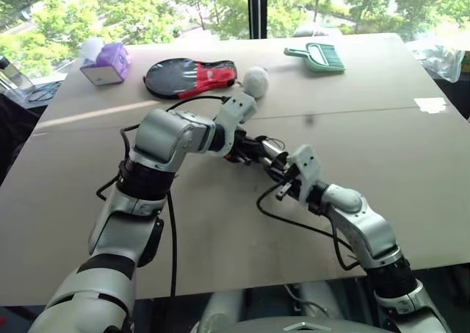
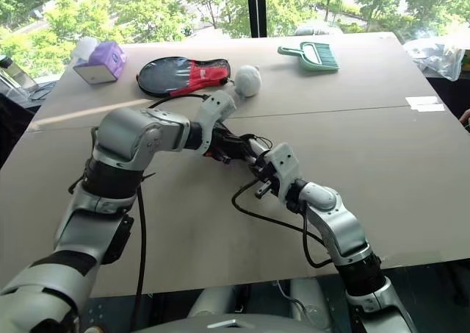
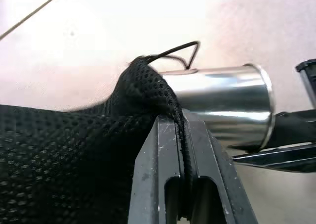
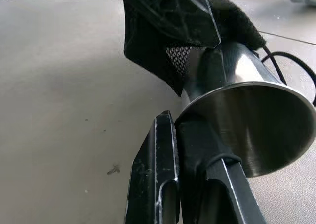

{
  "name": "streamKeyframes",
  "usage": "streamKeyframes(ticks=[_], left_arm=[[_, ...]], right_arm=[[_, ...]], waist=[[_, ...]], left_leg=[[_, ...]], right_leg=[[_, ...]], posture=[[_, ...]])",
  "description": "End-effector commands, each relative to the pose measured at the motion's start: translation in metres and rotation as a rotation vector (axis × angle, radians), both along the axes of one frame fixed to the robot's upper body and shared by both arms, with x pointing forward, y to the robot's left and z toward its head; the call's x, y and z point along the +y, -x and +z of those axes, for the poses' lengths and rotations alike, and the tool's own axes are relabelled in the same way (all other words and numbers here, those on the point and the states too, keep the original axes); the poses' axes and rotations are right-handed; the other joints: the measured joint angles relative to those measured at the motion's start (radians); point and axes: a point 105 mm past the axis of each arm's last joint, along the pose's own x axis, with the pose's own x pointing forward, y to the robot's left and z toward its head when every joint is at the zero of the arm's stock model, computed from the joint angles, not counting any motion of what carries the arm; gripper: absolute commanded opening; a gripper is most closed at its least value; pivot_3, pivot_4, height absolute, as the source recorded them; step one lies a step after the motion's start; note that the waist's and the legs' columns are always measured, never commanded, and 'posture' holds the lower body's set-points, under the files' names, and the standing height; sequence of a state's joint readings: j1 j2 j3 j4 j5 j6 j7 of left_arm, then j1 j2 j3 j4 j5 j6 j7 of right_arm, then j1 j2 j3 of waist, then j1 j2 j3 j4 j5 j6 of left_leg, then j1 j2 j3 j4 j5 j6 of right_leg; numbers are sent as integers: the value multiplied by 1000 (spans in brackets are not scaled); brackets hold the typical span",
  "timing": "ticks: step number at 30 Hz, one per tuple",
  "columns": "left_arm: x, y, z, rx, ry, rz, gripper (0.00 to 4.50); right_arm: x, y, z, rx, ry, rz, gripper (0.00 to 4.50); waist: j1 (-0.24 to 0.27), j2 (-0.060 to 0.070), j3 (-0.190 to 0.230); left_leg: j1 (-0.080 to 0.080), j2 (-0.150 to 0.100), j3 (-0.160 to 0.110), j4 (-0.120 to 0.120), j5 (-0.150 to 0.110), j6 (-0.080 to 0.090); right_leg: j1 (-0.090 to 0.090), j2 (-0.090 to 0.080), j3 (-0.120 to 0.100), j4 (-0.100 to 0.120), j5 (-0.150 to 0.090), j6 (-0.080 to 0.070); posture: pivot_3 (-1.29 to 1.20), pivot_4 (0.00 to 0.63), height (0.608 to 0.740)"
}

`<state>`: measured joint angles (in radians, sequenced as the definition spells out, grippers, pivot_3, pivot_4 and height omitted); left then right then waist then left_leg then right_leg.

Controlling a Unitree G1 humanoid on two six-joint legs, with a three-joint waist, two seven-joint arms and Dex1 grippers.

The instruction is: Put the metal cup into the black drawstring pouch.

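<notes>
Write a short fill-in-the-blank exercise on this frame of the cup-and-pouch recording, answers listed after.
1. The left gripper is shut on the mesh fabric of the black ____.
2. The right gripper pinches the ____ of the metal cup.
3. The cup's far end is partly inside the pouch, and the cup lies roughly ____.
4. Beside the paddle case sits a white ____.

Answers: pouch; rim; level; ball

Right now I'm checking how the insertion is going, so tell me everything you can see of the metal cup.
The metal cup is a shiny, plain silver steel tumbler, slightly flared at the rim. It lies roughly level, held above the table between the two arms. The right claw is shut on its rim, one finger inside the open mouth. Its closed end pushes into the black drawstring pouch, whose mesh fabric drapes over the cup's side while the left claw pinches the pouch edge. Most of the cup is outside the pouch.
</notes>
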<state>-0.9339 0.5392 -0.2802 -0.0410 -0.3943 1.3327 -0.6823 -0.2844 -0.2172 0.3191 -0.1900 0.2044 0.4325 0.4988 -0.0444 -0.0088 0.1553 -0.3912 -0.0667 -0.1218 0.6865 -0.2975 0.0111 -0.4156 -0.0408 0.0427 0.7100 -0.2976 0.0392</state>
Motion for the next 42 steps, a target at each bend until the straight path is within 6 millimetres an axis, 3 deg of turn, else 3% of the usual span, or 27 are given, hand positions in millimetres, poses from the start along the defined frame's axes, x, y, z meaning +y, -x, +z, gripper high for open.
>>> streamKeyframes(ticks=[1,6,10,12,17,23,36,42], left_arm=[[-2,4,2,-43,-12,-53,0],[9,3,1,-25,118,-30,0],[25,-1,3,-116,163,-19,0],[31,-3,0,-109,184,3,0],[32,-5,-2,-92,216,19,0],[27,-1,2,-83,222,8,0],[24,8,0,-14,210,-2,0],[22,12,6,48,261,12,0]], right_arm=[[13,4,31,-95,-108,75,72],[5,0,49,34,-396,62,72],[8,10,42,139,-466,175,72],[16,-2,34,167,-470,164,72],[44,-22,5,117,-289,135,72],[50,-24,-2,86,-214,117,72],[54,-48,13,-31,-184,5,72],[63,-47,29,-275,-13,87,72]], waist=[[-1,0,0],[0,0,0],[0,0,0],[0,0,0],[-2,0,0],[-2,-1,-1],[-14,-1,-1],[-28,-2,-1]], left_leg=[[0,0,0,0,0,0],[0,0,0,0,0,0],[0,0,-1,0,0,0],[0,0,0,0,0,0],[4,0,0,-2,1,-1],[4,0,0,-2,1,-1],[5,0,0,-2,1,-2],[5,0,0,-2,1,-2]], right_leg=[[0,0,0,0,0,0],[0,0,0,0,0,0],[0,0,0,0,0,0],[0,0,0,0,0,0],[2,0,0,1,0,0],[2,-1,0,1,0,0],[2,0,0,2,0,0],[2,0,0,2,0,0]], posture=[[0,150,740],[0,150,740],[0,150,740],[0,150,740],[0,150,740],[0,150,740],[0,150,740],[0,150,740]])
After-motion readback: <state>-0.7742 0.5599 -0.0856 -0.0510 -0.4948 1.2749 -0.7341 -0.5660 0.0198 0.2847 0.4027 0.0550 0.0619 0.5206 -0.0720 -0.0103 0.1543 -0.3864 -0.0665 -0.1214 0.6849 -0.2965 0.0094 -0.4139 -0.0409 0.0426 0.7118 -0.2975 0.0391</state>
